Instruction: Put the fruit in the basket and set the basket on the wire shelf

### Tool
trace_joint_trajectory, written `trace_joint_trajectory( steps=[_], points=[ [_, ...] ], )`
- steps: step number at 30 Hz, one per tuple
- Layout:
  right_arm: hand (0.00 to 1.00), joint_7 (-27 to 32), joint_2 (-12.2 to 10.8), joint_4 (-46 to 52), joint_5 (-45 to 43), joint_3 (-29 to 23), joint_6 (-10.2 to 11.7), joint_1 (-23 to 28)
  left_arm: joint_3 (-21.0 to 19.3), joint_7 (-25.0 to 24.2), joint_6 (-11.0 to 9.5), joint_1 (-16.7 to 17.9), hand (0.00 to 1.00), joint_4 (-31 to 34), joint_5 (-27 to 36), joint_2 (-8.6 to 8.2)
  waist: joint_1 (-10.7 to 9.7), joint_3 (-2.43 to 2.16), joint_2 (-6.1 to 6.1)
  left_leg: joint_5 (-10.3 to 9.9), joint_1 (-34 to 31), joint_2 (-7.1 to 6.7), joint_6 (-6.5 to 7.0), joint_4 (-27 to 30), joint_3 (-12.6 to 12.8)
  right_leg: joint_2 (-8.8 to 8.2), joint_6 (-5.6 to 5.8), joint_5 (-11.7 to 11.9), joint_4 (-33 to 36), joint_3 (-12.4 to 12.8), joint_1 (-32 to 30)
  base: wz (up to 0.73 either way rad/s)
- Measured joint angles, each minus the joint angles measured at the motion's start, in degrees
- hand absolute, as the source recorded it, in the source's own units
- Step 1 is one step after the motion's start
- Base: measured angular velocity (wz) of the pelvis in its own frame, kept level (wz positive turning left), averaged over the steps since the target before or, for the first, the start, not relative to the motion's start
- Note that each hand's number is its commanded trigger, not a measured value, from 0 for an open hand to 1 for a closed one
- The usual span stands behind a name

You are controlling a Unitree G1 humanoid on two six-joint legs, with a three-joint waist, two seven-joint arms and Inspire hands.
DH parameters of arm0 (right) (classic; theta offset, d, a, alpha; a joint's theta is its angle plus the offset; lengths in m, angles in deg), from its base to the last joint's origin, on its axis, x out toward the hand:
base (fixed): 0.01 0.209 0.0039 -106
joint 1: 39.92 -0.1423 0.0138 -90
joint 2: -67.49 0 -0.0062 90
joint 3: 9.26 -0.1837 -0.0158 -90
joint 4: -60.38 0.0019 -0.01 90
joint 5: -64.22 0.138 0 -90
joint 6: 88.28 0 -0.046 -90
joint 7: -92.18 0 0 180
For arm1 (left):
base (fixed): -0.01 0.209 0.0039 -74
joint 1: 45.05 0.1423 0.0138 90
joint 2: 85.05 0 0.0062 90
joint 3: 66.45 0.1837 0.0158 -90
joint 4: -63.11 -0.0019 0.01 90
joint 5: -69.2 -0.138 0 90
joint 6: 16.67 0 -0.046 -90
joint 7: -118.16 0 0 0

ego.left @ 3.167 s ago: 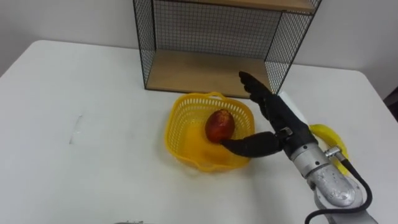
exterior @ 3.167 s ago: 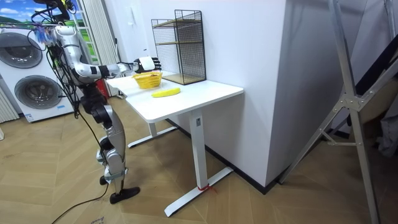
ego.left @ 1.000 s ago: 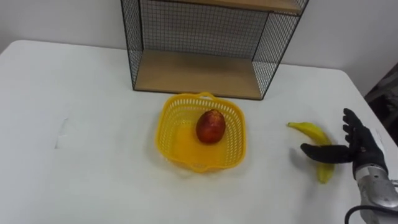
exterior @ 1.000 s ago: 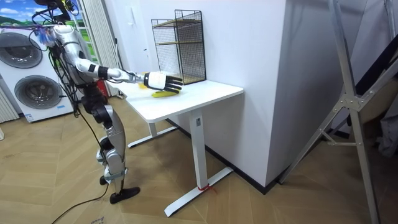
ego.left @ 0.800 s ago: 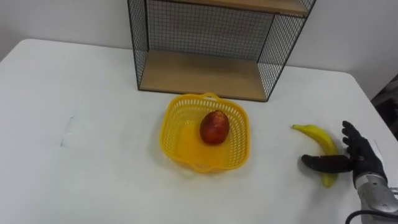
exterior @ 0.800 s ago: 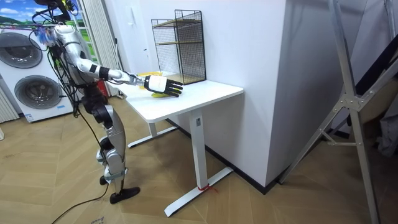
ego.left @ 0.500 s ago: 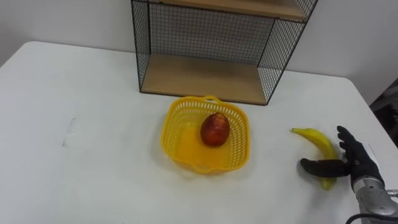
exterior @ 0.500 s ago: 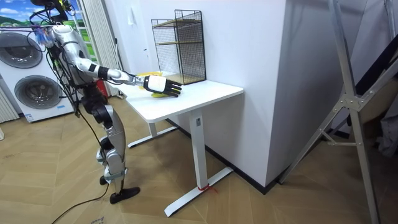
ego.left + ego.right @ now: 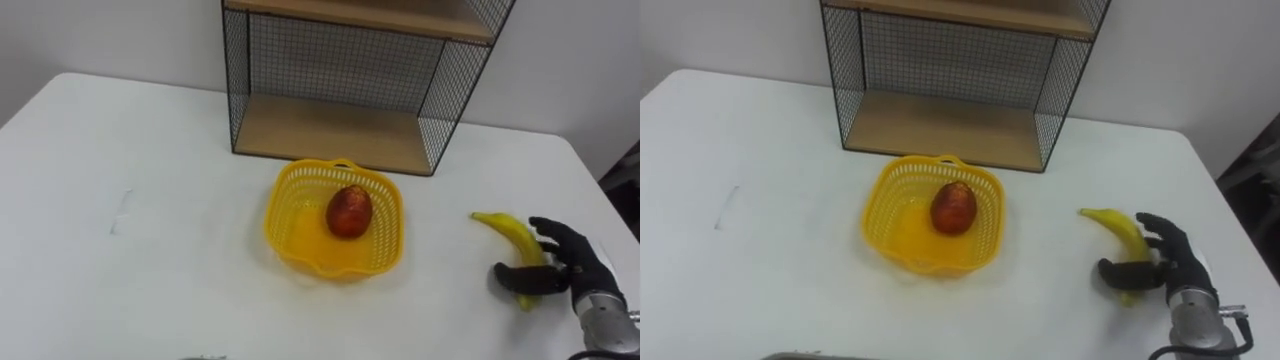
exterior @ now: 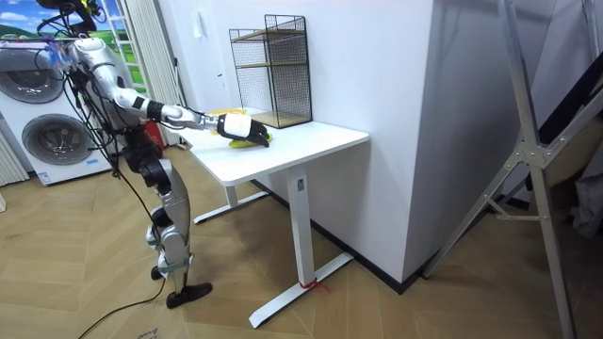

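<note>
Robot hand (image 9: pixel 565 262) on my right curls round the banana (image 9: pixel 505 232) at its near end in the left eye view; the yellow basket (image 9: pixel 290 225) (red fruit (image 9: pixel 349 211) inside) sits well left. Room view: arm out over the tabletop (image 10: pixel 311 137). Right eye view: basket before the wire shelf (image 9: pixel 940 128).

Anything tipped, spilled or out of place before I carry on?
Nothing stands out. The yellow basket sits upright on the table, red fruit inside; the wire shelf stands behind it; the banana lies on the table, the right robot hand curled round its near end.
</note>
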Motion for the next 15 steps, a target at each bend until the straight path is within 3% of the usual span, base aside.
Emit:
trace_joint_trajectory(
  steps=[6, 15],
  points=[
    [1.0, 1.25, 0.63, -1.97, -3.08, -0.6, -0.03, -0.68, -0.72, 0.0, 1.19, 0.11, 0.0, 0.0, -0.38, -0.02, -0.06, 0.0, 0.02, 0.0, 0.9, 0.01, -0.01, -0.28, -0.09, 0.05, -0.03, 0.03, -0.93, -0.29, 1.03, 0.01],
    [1.0, 2.86, 0.83, -1.91, -5.37, -1.69, -1.31, -0.81, -0.71, 0.01, 1.42, -0.14, 0.0, 0.02, -0.31, 0.02, -0.05, 0.01, -0.18, 0.0, 0.79, 0.02, -0.02, -0.37, -0.16, 0.1, -0.02, 0.02, -0.95, -0.34, 1.02, 0.0]
  ],
)
